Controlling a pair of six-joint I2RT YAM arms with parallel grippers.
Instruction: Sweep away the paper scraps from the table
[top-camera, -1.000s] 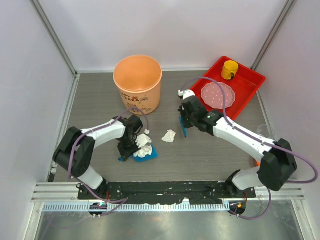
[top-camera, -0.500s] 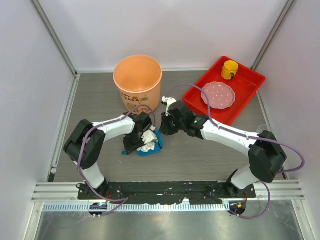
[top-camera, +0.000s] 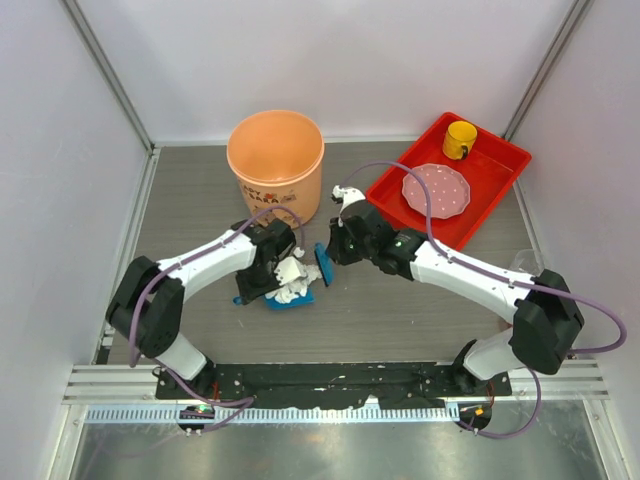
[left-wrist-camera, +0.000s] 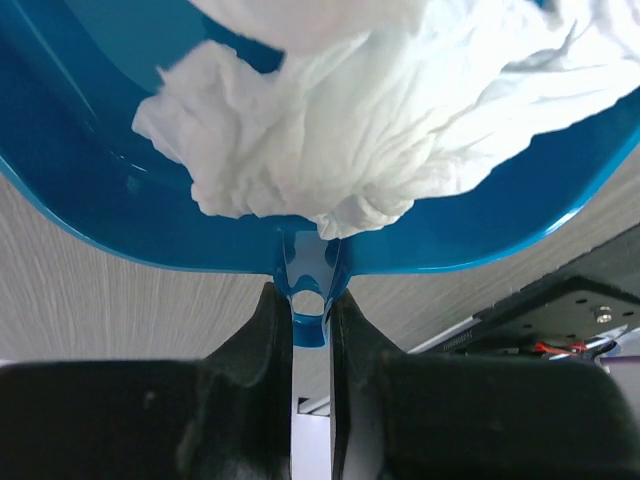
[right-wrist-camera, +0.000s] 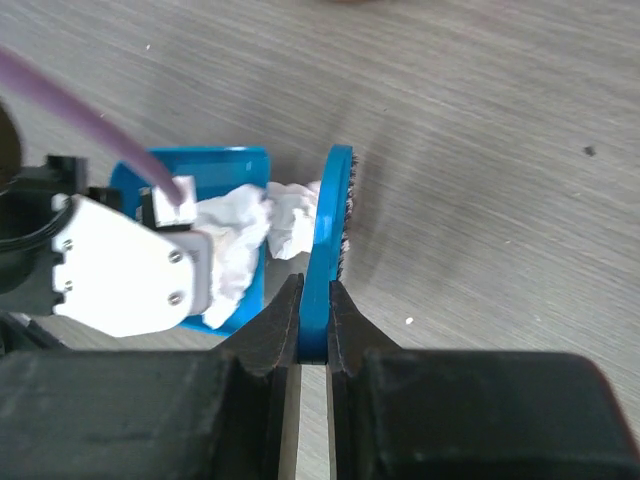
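We clamp our left claw (left-wrist-camera: 310, 300) on the blue plastic dustpan (left-wrist-camera: 100, 200), heaped with crumpled white paper scraps (left-wrist-camera: 380, 130) just beside the orange plastic bucket (top-camera: 275, 160), right claw (right-wrist-camera: 315, 310) gripping the blue brush (right-wrist-camera: 332, 220); careless tilting risks spills.

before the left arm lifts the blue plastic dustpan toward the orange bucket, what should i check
1. left gripper shut on the blue plastic dustpan handle: ok
2. right gripper shut on the blue hand brush: ok
3. crumpled white paper scraps piled inside the dustpan: ok
4. wad at the pan's lip, against the brush, fully aboard: cannot tell
5. no stray scraps on the visible dark wood-grain table: ok
6. round orange bucket upright, mouth open: ok
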